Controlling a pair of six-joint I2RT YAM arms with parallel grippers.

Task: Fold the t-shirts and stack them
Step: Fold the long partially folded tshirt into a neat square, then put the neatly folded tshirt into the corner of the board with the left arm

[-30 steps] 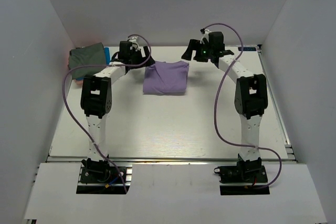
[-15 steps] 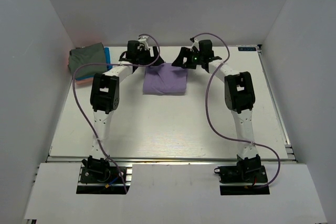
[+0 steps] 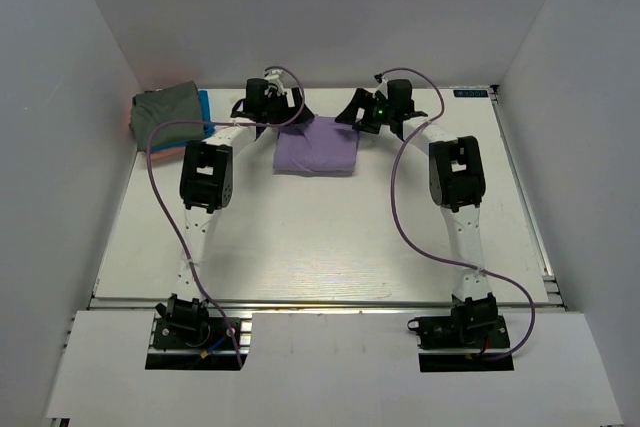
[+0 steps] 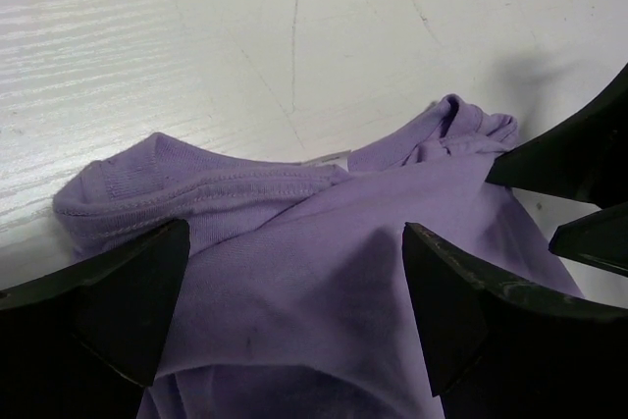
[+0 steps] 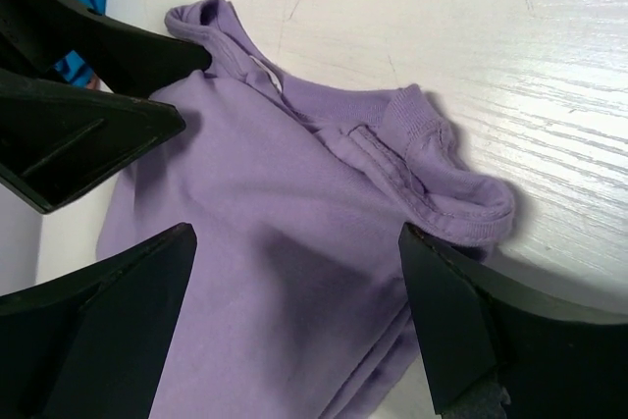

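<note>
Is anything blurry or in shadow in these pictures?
Top view: soft even light, all sharp, a faint pink glow on the wall beside the folded pile. Left wrist view: the purple shirt is crisp, shadowed between the dark fingers. Right wrist view: same, table grain sharp.

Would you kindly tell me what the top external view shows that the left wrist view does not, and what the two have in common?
Only the top external view shows the folded stack, olive-grey on top with blue and salmon edges, in the far left corner. Only the left wrist view shows the ribbed collar and a small white tag. Both show the lavender shirt on the white table, with the open left gripper over it.
</note>
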